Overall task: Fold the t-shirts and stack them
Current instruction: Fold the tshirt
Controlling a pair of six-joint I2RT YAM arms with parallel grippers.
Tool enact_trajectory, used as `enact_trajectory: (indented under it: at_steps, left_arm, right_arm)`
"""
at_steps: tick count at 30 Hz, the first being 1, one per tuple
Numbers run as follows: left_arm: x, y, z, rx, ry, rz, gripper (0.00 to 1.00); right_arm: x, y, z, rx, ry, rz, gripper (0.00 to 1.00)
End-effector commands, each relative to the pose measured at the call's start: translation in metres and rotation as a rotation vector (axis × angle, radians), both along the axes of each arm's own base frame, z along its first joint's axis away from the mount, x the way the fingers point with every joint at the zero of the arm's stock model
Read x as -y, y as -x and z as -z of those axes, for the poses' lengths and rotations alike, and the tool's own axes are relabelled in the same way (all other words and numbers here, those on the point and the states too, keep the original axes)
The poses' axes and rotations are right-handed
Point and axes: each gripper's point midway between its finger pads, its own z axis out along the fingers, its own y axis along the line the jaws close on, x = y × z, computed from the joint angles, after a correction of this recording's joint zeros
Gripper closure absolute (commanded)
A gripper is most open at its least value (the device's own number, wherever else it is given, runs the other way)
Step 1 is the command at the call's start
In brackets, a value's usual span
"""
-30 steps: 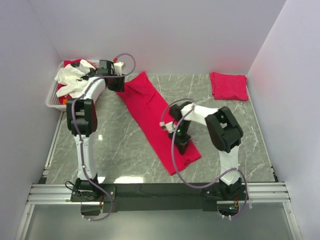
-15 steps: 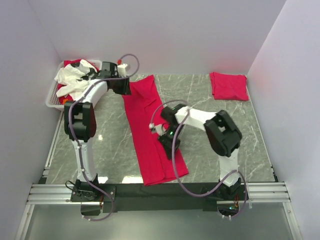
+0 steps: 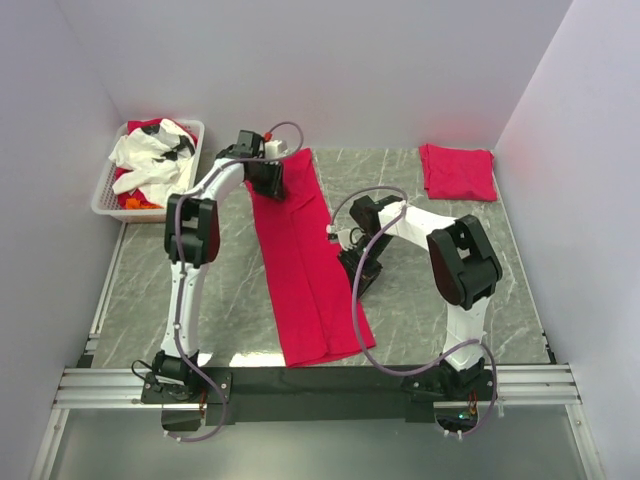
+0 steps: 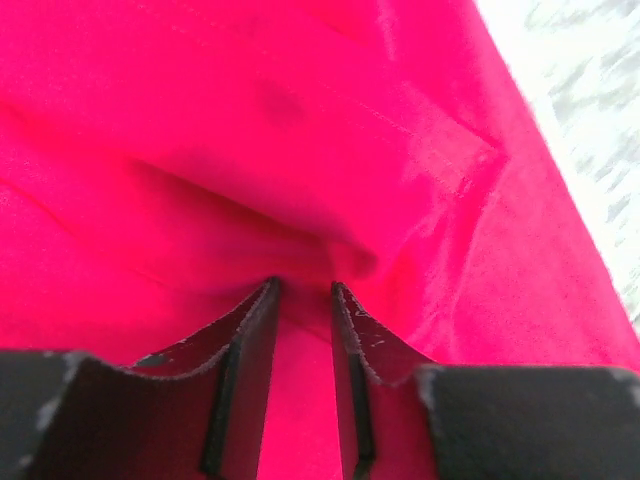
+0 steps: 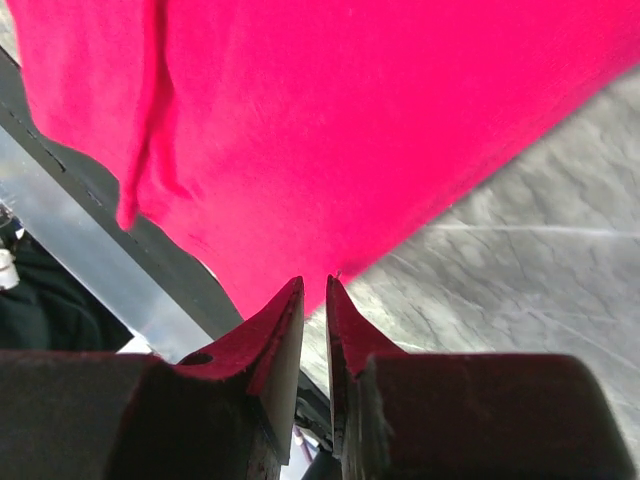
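Observation:
A crimson t-shirt (image 3: 303,262) lies as a long narrow strip down the middle of the table. It fills the left wrist view (image 4: 300,150). My left gripper (image 3: 270,180) sits on its far end, jaws part open over a bunched fold of the red cloth (image 4: 303,288). My right gripper (image 3: 360,276) stands just off the shirt's right edge (image 5: 330,150). Its jaws (image 5: 315,282) are a narrow slit apart, and the shirt's edge and bare table show between them. A second t-shirt (image 3: 457,172) lies folded at the back right.
A white slotted basket (image 3: 108,195) at the back left holds white cloths and some red fabric. The marble table (image 3: 230,300) ends at a black rail along the near edge (image 3: 320,380). Walls close in the left, back and right sides.
The left gripper moved right with the shirt's far end, and the strip swung from a diagonal to nearly straight. The right gripper went from on top of the shirt to beside its right edge.

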Motion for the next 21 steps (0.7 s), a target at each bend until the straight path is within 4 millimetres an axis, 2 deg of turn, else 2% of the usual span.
enact_trajectory:
  at_steps: [1, 5, 8, 11, 15, 16, 17, 19, 21]
  left_arm:
    - [0.041, 0.0, 0.012, -0.004, 0.012, 0.116, 0.65]
    - [0.064, -0.015, 0.012, 0.067, 0.021, 0.169, 0.59]
    - [0.067, -0.029, 0.008, 0.14, 0.011, 0.181, 0.52]
    - [0.066, -0.044, -0.012, 0.241, 0.011, 0.192, 0.47]
    - [0.061, -0.062, -0.07, 0.381, 0.083, 0.175, 0.4]
    - [0.061, -0.061, -0.098, 0.41, 0.12, 0.175, 0.39]
    - [0.056, -0.06, -0.112, 0.413, 0.156, 0.169, 0.38]
    - [0.057, -0.043, -0.153, 0.429, 0.231, 0.195, 0.35]
    - [0.047, -0.032, -0.175, 0.427, 0.262, 0.168, 0.33]
  right_arm:
    - [0.0, -0.002, -0.015, 0.047, -0.038, 0.012, 0.78]
    - [-0.003, 0.009, -0.016, 0.034, -0.085, 0.016, 0.78]
    - [-0.01, 0.012, -0.011, 0.04, -0.082, -0.009, 0.78]
    - [-0.018, 0.007, -0.004, 0.043, -0.076, -0.026, 0.78]
    - [-0.038, 0.005, 0.005, 0.063, -0.072, -0.052, 0.78]
    - [-0.042, 0.003, 0.012, 0.064, -0.069, -0.052, 0.78]
    - [-0.045, 0.002, 0.014, 0.062, -0.074, -0.052, 0.78]
    - [-0.052, 0.003, 0.021, 0.051, -0.076, -0.045, 0.78]
    - [-0.056, 0.002, 0.025, 0.041, -0.076, -0.037, 0.78]
